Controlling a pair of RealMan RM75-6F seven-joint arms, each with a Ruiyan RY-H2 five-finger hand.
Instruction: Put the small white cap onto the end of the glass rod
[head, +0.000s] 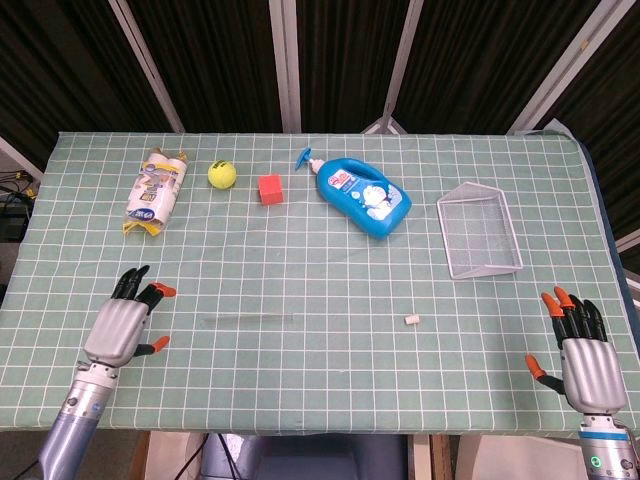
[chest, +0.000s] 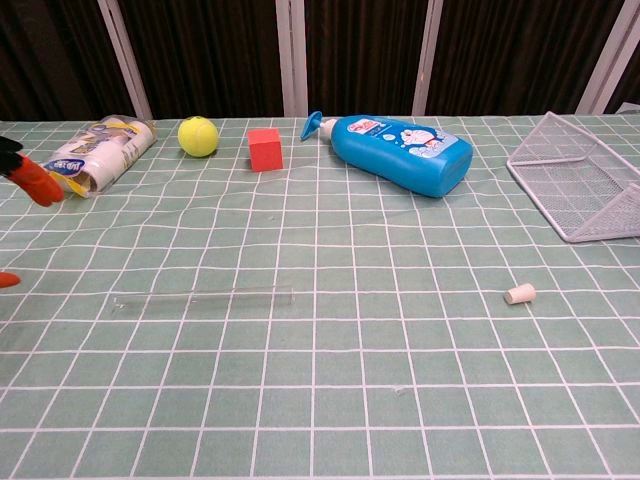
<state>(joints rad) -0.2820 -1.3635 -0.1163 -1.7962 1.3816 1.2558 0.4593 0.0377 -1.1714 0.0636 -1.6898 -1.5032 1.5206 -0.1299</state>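
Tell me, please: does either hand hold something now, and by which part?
Nothing is held. The left hand and the right hand are both open; the glass rod and the white cap lie untouched.

Matt green cloth (head: 330, 260) with a white grid covers the table; on it lie a clear, smooth glass rod (chest: 203, 298) and a matt small white cap (chest: 519, 293). Glossy blue plastic bottle (head: 363, 194), fuzzy yellow tennis ball (head: 222, 174), white wire-mesh metal basket (head: 479, 232), shiny film-wrapped packet (head: 154, 189). Both hands have brushed metal backs, as on the left hand (head: 122, 327).
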